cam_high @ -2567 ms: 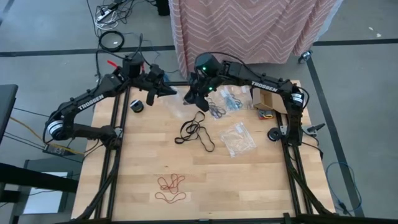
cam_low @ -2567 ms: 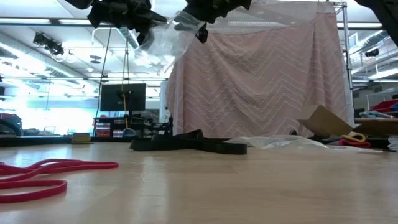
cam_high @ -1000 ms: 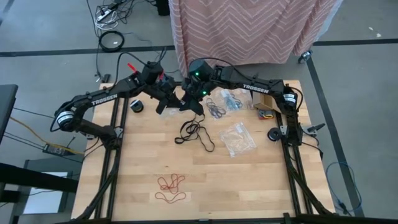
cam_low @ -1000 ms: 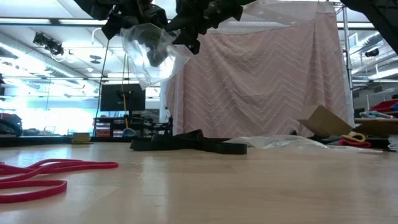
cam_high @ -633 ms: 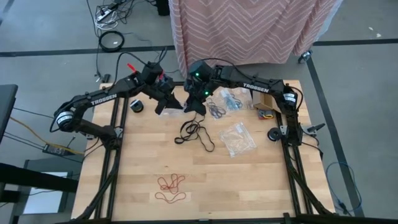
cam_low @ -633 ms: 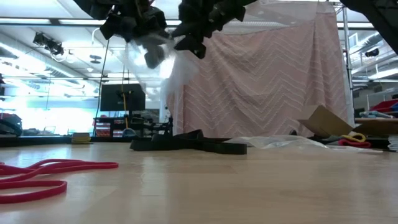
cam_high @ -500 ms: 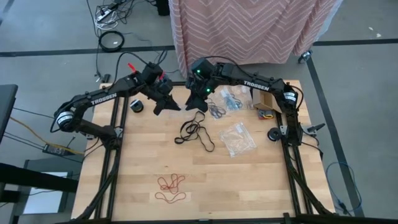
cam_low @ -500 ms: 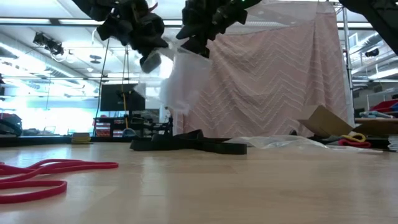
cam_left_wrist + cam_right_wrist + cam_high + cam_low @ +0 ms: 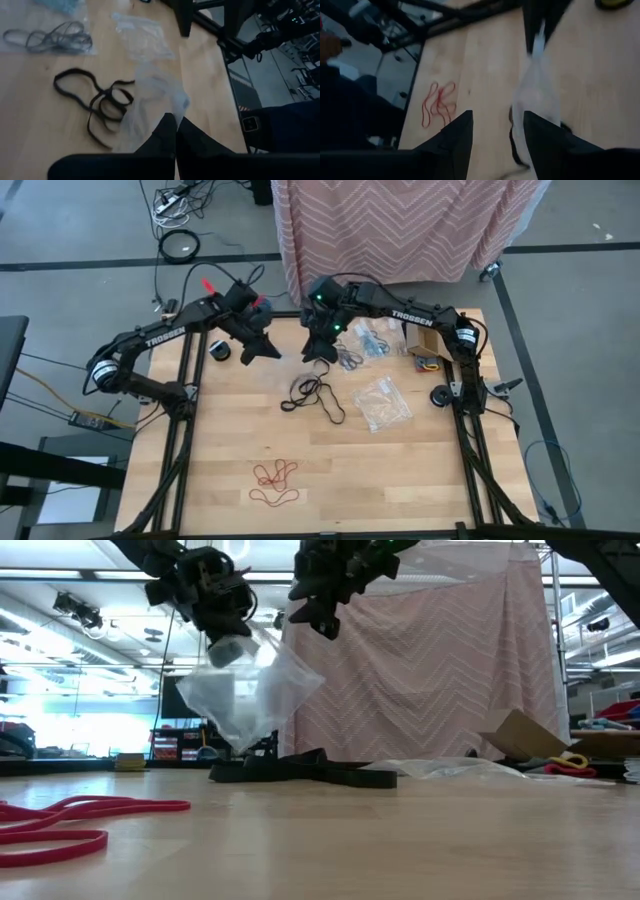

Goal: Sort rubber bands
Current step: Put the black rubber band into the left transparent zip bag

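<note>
Lying nearest the table's front edge, red rubber bands [image 9: 274, 481] are sprawling in loose loops; mid-table, black rubber bands [image 9: 314, 394] are tangling flat on the wood, just beside a crinkly bag [image 9: 382, 402]. Farther back, left gripper [image 9: 262, 350] is hanging above the table, jaws pressed together, pinching a clear plastic bag [image 9: 246, 700] by its top. Right gripper [image 9: 321, 352] is hovering close beside it, jaws standing apart, gripping nothing

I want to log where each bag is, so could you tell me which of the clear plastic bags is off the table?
The clear bag hanging from the shut left hand, above the black rubber bands. The other bags lie flat on the table.
</note>
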Robot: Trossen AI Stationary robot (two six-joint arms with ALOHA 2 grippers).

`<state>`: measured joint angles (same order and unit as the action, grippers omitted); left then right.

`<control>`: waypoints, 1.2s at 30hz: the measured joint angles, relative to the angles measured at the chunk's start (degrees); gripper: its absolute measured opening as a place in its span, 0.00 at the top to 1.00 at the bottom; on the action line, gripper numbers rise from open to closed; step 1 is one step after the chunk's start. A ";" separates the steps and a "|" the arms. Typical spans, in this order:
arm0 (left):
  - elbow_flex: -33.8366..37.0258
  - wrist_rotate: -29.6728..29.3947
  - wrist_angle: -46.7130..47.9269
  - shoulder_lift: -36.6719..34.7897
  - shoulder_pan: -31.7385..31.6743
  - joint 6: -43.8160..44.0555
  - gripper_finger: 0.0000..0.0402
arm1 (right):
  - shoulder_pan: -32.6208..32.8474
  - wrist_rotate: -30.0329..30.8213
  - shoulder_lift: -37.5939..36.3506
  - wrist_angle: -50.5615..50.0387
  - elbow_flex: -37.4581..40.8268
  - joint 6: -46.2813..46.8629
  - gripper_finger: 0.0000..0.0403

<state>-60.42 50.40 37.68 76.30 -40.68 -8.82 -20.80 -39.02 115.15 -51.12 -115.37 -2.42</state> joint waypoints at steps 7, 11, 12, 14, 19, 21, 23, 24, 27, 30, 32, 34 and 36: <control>-0.04 -0.20 9.91 -4.38 -2.55 -5.65 1.00 | -0.07 7.87 -0.04 -5.92 0.70 -6.20 0.59; -0.05 -0.48 14.13 -7.47 -3.37 -7.01 1.00 | 0.19 8.67 -0.01 -2.17 7.07 -5.76 0.59; 0.00 -0.57 14.78 -8.45 -3.47 -7.29 1.00 | 0.43 8.59 0.00 -0.66 9.25 -5.29 0.59; -0.08 -0.16 14.85 -10.22 -3.51 -6.97 1.00 | 0.87 8.48 0.00 3.49 13.72 -3.72 0.60; -0.07 -0.17 15.89 -14.50 -3.49 -4.60 1.00 | 1.34 11.71 0.07 11.66 22.20 2.58 0.60; -0.07 -0.60 16.46 -15.62 -3.51 -4.22 1.00 | 1.23 12.89 0.07 14.69 24.42 4.60 0.60; -0.07 -0.84 15.89 -16.35 -3.52 -3.31 1.00 | 1.22 13.97 0.07 18.06 25.96 6.37 0.60; -0.07 -0.83 15.83 -16.57 -3.53 -3.06 1.00 | 1.20 14.51 0.07 19.67 26.51 6.80 0.60; -0.07 -0.99 16.03 -16.67 -3.53 -2.91 1.00 | 1.20 15.84 0.07 21.57 27.96 7.82 0.60; -0.07 -0.97 16.03 -16.80 -3.53 -2.76 1.00 | 1.20 15.84 0.07 23.67 28.99 8.45 0.60; -0.07 -0.98 16.03 -16.74 -3.54 -2.71 1.00 | 1.20 16.04 0.07 23.67 29.98 8.48 0.60; -0.07 -0.95 16.04 -16.77 -3.53 -2.69 1.00 | 1.20 16.36 0.07 24.34 31.16 8.55 0.60; -0.07 -0.97 16.04 -16.75 -3.55 -2.67 1.00 | 1.20 16.35 0.07 25.66 32.03 9.04 0.60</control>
<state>-60.49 49.43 53.72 59.55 -44.23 -11.49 -19.59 -22.67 115.22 -25.46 -83.34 6.62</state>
